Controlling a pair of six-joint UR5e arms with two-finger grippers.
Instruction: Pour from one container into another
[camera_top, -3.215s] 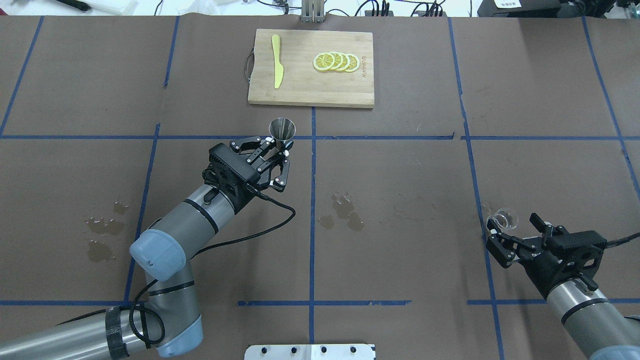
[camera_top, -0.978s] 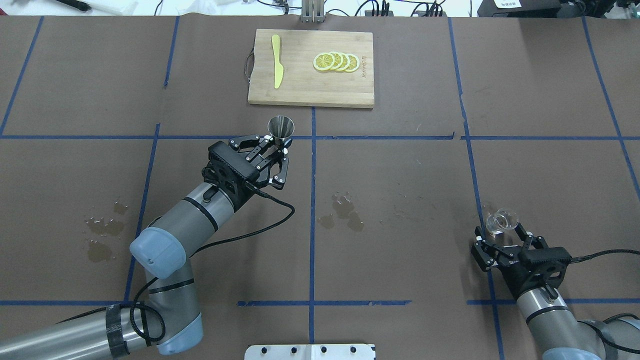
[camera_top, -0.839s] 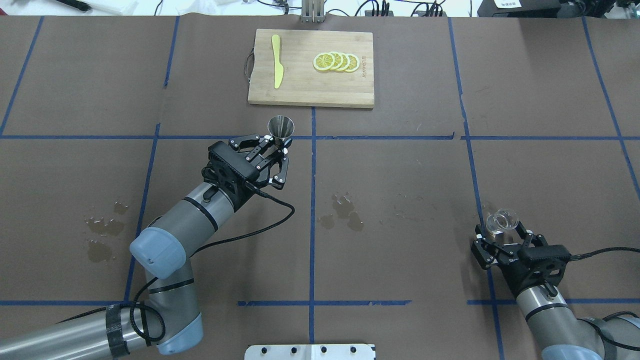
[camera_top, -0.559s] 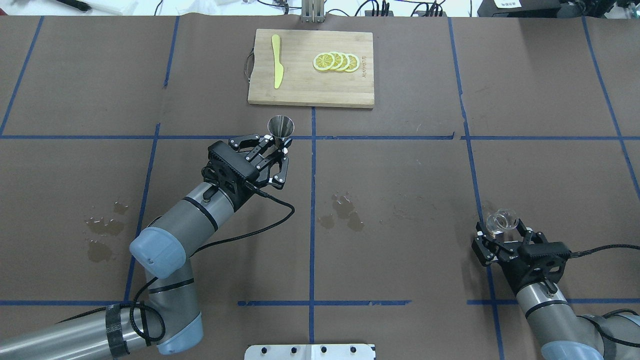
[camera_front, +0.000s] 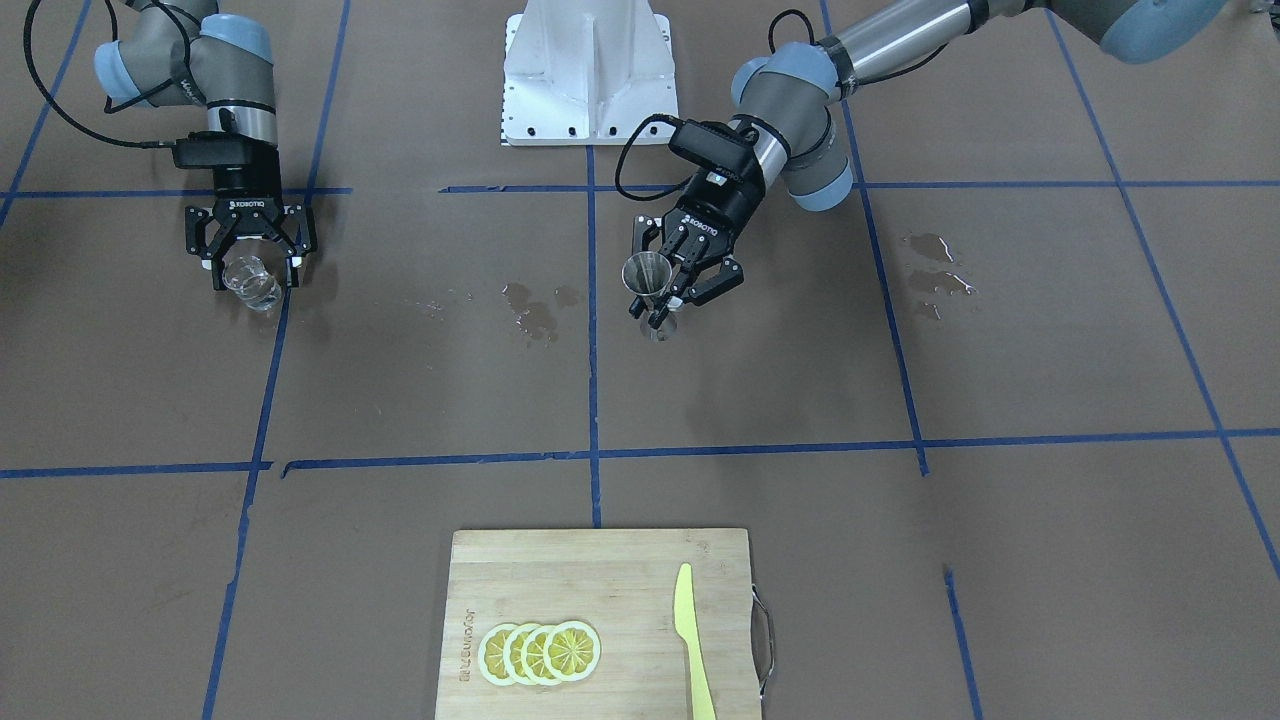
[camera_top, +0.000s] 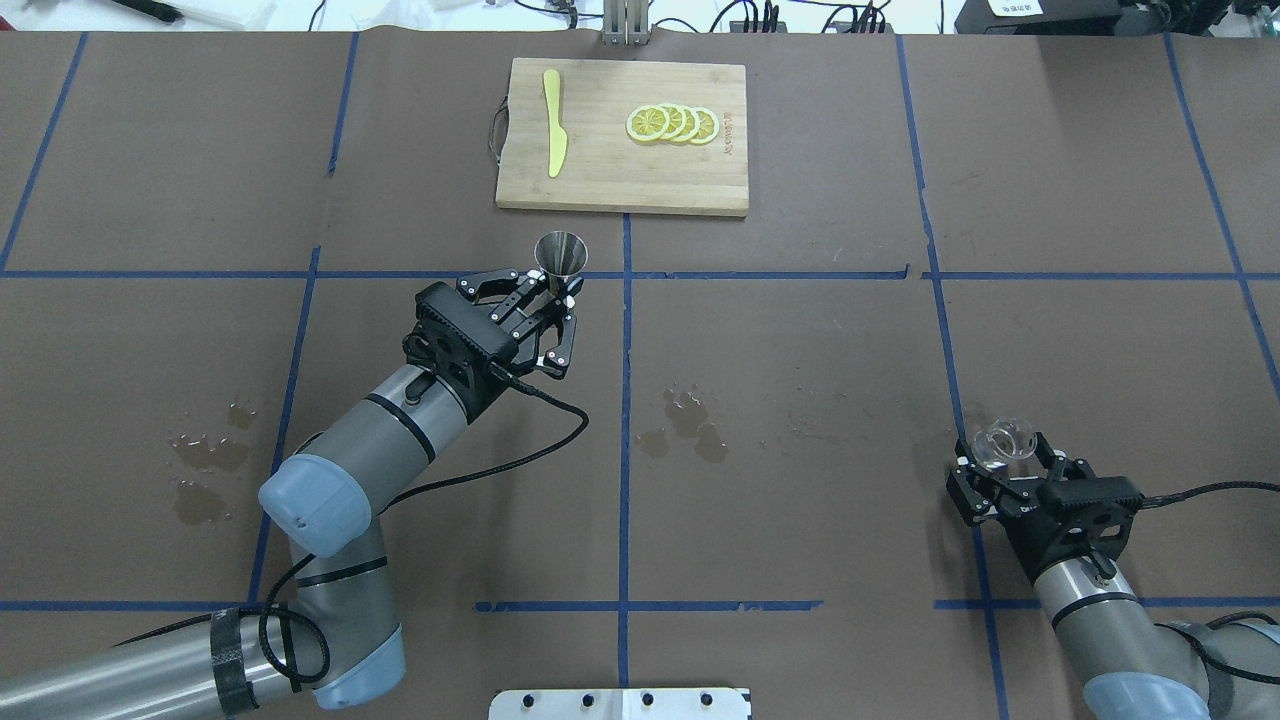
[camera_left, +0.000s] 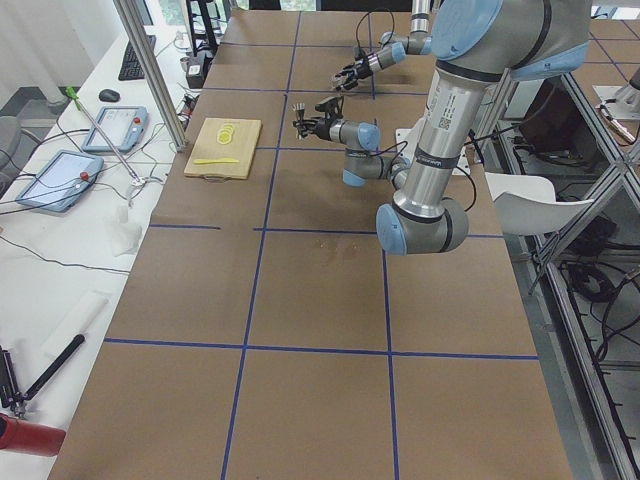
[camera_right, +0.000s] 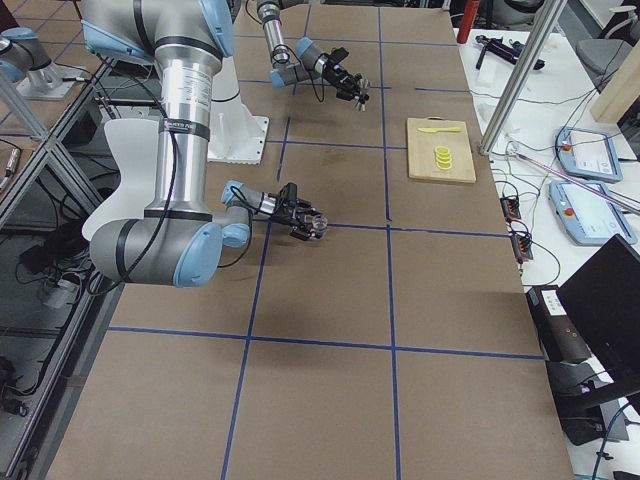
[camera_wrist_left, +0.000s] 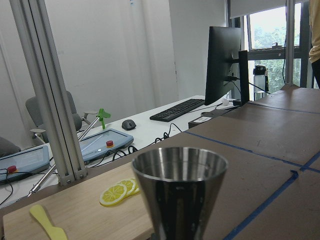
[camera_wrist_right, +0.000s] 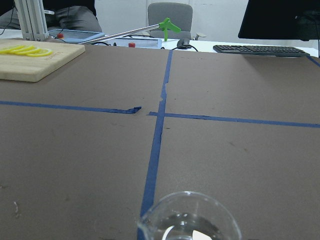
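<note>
The jigger (camera_top: 562, 255) is pinched at its waist by the left gripper (camera_top: 560, 293), short of the board (camera_top: 600, 175) edge; the right gripper (camera_top: 1004, 462) is spread astride the glass (camera_top: 1003, 440), at a tape line (camera_top: 955, 380); bare table (camera_top: 800, 340) lies between

the jigger (camera_wrist_left: 180, 192) is polished metal, smooth and mirror-bright, with light and dark reflections down its cone. the drinking glass (camera_wrist_right: 189, 220) is clear, colourless and glossy. the table cover (camera_top: 800, 340) looks like matt brown paper, lined with blue tape (camera_top: 623, 500). wet patches (camera_top: 688, 412) on it shine darker. the cutting board (camera_top: 620, 180) is pale, fine-grained wood with a dull finish. the knife (camera_top: 555, 140) looks like smooth yellow plastic. the left arm (camera_top: 390, 430) is satin grey metal with glossy pale-blue caps.
</note>
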